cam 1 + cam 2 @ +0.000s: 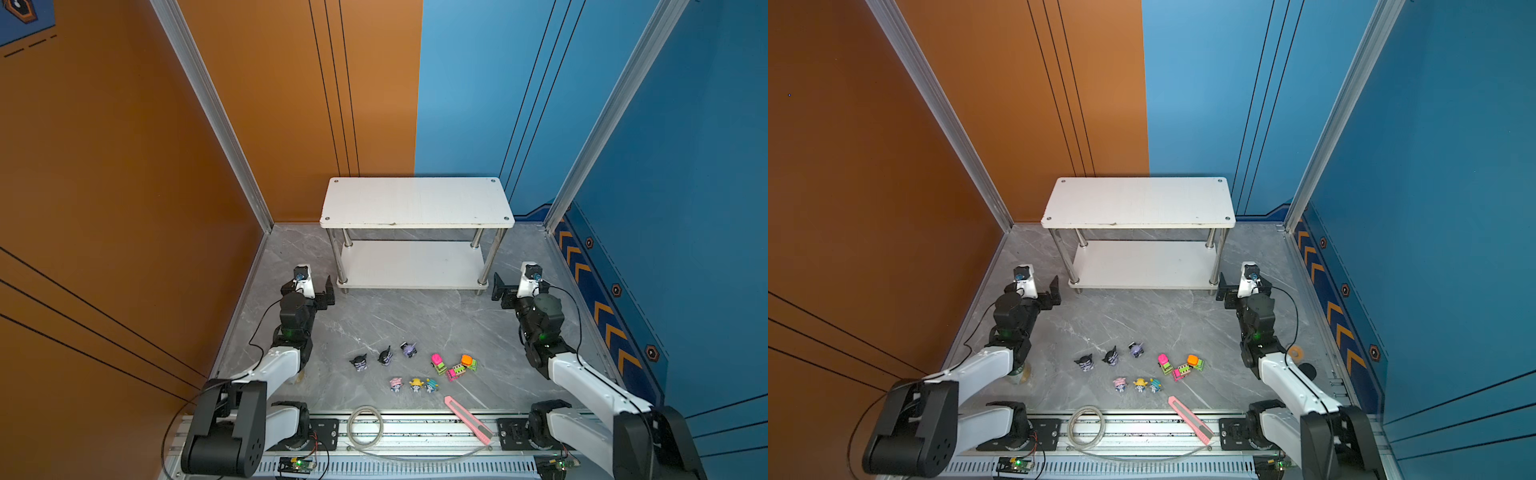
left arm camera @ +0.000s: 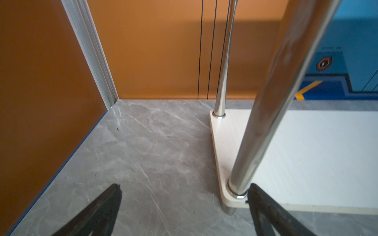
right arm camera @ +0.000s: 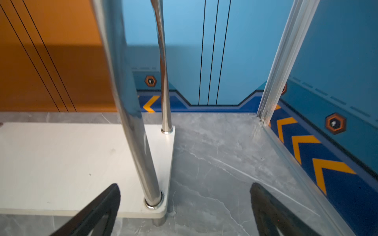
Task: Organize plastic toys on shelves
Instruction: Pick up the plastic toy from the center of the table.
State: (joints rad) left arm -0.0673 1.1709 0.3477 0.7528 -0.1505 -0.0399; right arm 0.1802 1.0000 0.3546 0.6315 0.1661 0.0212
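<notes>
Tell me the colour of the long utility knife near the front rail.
The long utility knife is pink, clearest in a top view.

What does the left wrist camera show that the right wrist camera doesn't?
Left wrist only: the corner between orange walls, and the shelves' end beside the left gripper. Right wrist only: the blue corner, a row of orange chevrons, the shelves' other end, the right gripper. Both: white lower board, chrome legs, grey table, open black jaws.
</notes>
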